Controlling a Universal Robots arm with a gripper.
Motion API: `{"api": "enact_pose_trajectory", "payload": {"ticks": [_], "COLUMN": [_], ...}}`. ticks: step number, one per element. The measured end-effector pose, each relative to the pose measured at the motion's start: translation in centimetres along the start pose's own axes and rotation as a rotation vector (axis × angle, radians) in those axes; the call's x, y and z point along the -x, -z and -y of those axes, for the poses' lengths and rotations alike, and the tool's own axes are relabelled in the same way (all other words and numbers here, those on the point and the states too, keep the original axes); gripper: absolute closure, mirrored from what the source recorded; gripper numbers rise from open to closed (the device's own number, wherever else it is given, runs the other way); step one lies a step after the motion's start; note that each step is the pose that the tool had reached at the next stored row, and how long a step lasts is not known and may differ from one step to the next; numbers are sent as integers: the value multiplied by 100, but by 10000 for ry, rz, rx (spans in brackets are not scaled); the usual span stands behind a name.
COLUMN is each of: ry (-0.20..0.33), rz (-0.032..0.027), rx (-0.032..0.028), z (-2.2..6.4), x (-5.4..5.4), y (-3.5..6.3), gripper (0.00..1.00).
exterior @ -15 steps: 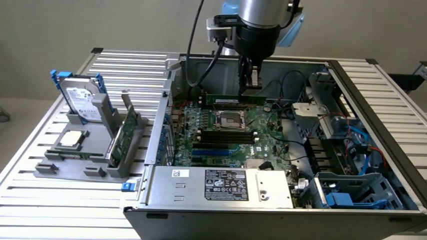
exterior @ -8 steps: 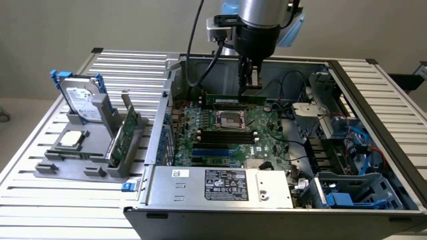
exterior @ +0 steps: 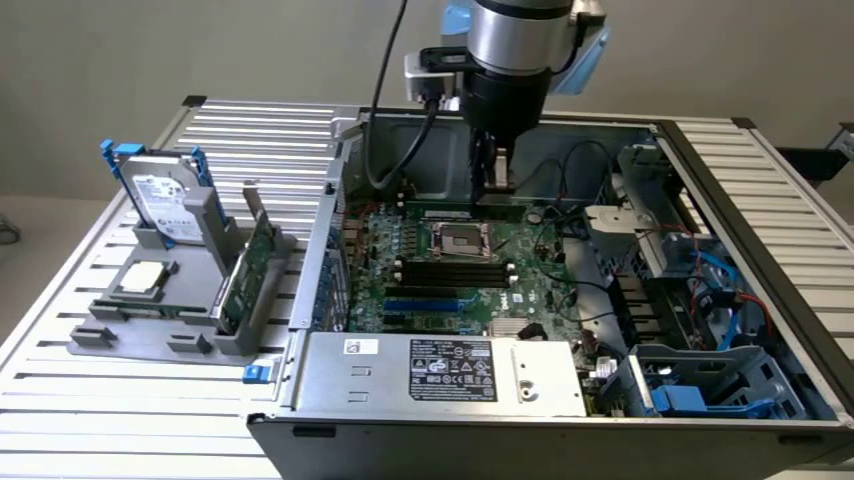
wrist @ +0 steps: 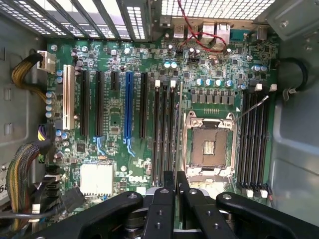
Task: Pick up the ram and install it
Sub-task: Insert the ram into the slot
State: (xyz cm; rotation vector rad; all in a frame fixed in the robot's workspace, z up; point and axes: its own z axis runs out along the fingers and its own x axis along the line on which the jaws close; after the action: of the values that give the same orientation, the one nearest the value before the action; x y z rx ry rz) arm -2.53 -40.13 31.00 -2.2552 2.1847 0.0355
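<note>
In the exterior view, the arm (exterior: 514,40) reaches down into the open computer case (exterior: 400,445) on the counter (exterior: 120,400), jaws low near the far wall. In the wrist view, the jaws pinch the ram (wrist: 177,139) edge-on above the motherboard (wrist: 114,114), just beside the processor socket (wrist: 209,144)

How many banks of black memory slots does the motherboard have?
2. One bank lies on one side of the empty processor socket, the other bank on the opposite side. None seems hidden.

A plain pale wall (exterior: 267,50) stands behind the ribbed aluminium table (exterior: 254,125), evenly lit.
</note>
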Motion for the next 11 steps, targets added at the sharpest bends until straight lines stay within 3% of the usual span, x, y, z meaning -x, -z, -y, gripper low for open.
{"api": "enact_pose_trajectory", "payload": {"ticks": [11], "ry": [94], "rz": [-1], "rx": [4], "z": [-79], "x": [-70], "y": [-200], "gripper": [86]}}
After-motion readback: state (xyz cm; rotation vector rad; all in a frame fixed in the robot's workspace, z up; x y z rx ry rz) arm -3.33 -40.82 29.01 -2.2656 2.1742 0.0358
